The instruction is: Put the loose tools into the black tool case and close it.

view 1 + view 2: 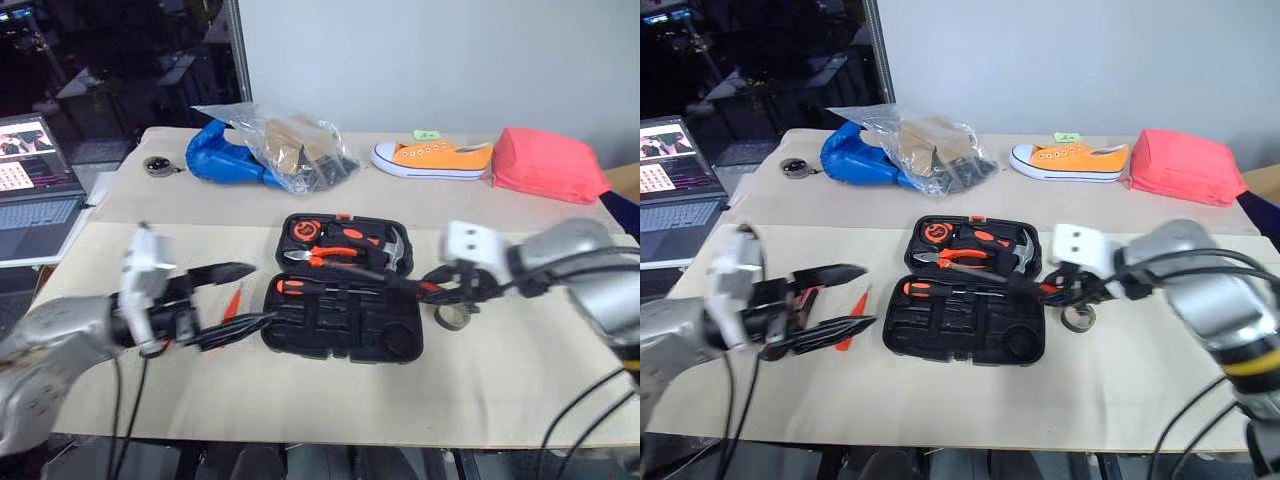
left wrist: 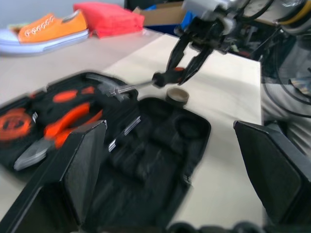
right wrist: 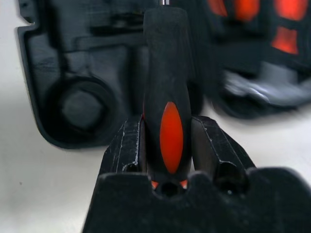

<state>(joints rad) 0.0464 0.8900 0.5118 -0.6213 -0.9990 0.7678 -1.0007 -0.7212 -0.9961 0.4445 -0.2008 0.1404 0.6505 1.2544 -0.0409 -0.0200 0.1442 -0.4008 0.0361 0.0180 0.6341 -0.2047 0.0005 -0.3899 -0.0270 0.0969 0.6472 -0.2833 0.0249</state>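
The black tool case (image 1: 345, 325) lies open mid-table, its back half filled with pliers, a hammer and a tape measure. One orange-and-black screwdriver (image 1: 310, 287) rests in the front half. My right gripper (image 1: 428, 286) is shut on a second screwdriver (image 3: 167, 97) by its handle, at the case's right edge, with the shaft pointing over the case. The small tape ring (image 1: 452, 317) lies on the table just right of the case. My left gripper (image 1: 255, 295) hangs open left of the case. A slim orange tool (image 1: 852, 318) lies on the table below its fingers.
A laptop (image 1: 35, 190) sits at the far left edge. Along the back stand a plastic bag (image 1: 290, 145) over a blue object (image 1: 220, 160), an orange shoe (image 1: 435, 157) and a pink pouch (image 1: 545, 165). A small round object (image 1: 157, 165) lies back left.
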